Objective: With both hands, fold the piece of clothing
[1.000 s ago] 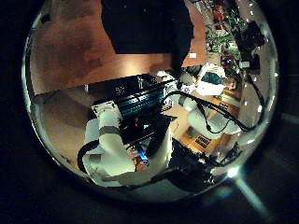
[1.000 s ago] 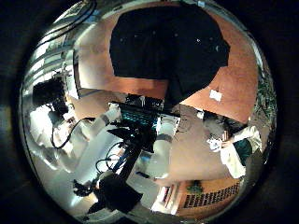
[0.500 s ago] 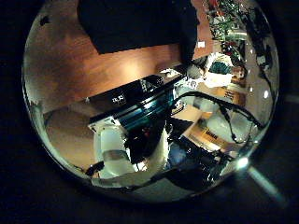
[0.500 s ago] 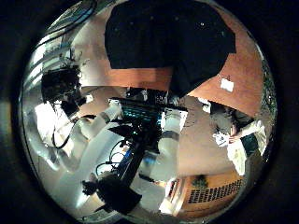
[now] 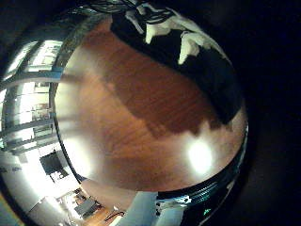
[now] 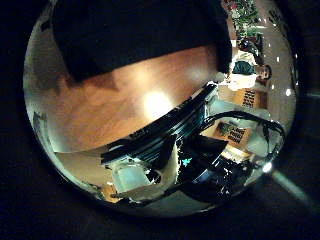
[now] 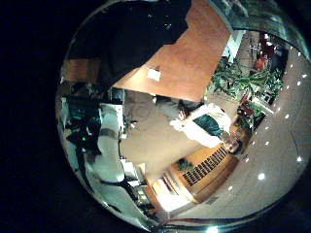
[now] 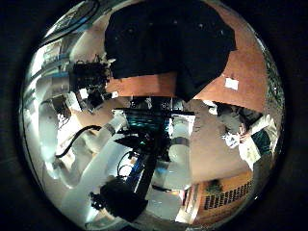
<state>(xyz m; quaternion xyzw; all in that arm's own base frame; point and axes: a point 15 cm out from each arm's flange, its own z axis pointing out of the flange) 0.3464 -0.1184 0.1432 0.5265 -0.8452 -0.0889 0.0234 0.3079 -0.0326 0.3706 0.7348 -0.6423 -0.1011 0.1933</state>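
A dark piece of clothing (image 8: 168,43) lies spread flat on the wooden table (image 8: 252,67). It also shows in the right little finger side palm view (image 7: 126,39), and large in the left thumb side palm view (image 6: 140,35). In the left little finger side palm view the left hand (image 5: 174,36) shows pale, fairly straight fingers (image 5: 188,47) above the clothing's edge (image 5: 212,80), holding nothing. In the right thumb side palm view a hand (image 8: 91,75) on a white arm hangs beside the clothing's edge. The right hand's own fingers are not visible.
A small pale tag (image 8: 231,84) lies on the bare table beside the clothing; it also shows in the right little finger side palm view (image 7: 154,74). A wide stretch of bare wood (image 5: 132,113) lies under the left hand. The table's edge (image 6: 150,135) runs near the robot.
The left palm view has shifted: the clothing and table fill more of it, so the left hand has come closer. In the right thumb side view the other hand nears the clothing.
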